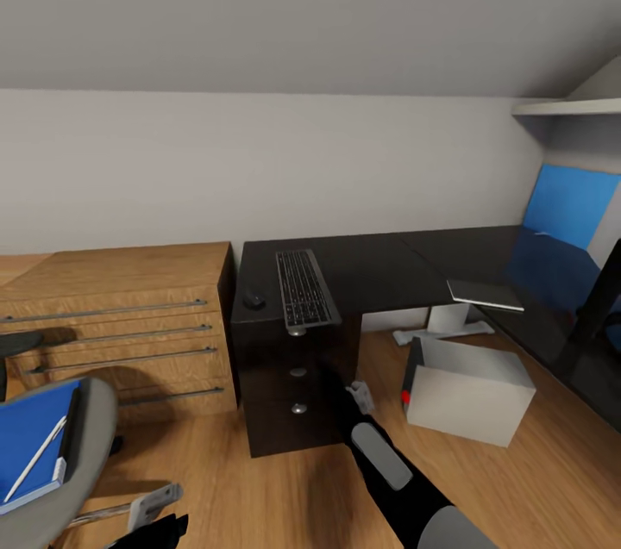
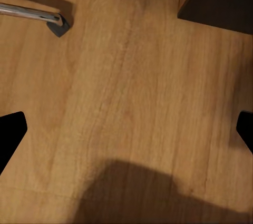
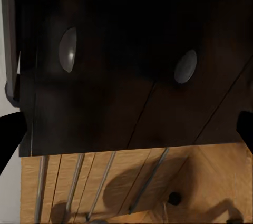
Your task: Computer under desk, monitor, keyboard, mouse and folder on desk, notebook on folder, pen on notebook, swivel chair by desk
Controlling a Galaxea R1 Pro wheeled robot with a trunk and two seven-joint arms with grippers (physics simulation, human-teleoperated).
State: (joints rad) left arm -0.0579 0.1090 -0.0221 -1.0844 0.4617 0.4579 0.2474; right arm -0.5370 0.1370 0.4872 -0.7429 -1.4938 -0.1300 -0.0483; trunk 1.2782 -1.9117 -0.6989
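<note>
The right arm [image 1: 405, 480] is a black, jointed limb with a flat pale grey oblong panel set along its upper side and a rounded grey shell at the near end by the picture's edge. Its gripper [image 1: 360, 398] is black, with a small light grey block beside it. The left arm [image 1: 151, 523] shows a glossy black casing with a pale grey block on it. In both wrist views the fingertips [image 2: 11, 132] are plain black, blunt wedges at the two sides.

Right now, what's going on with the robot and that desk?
Both grippers open, empty. Keyboard and mouse on desk; folder with pen on swivel chair. Path clear.
</note>
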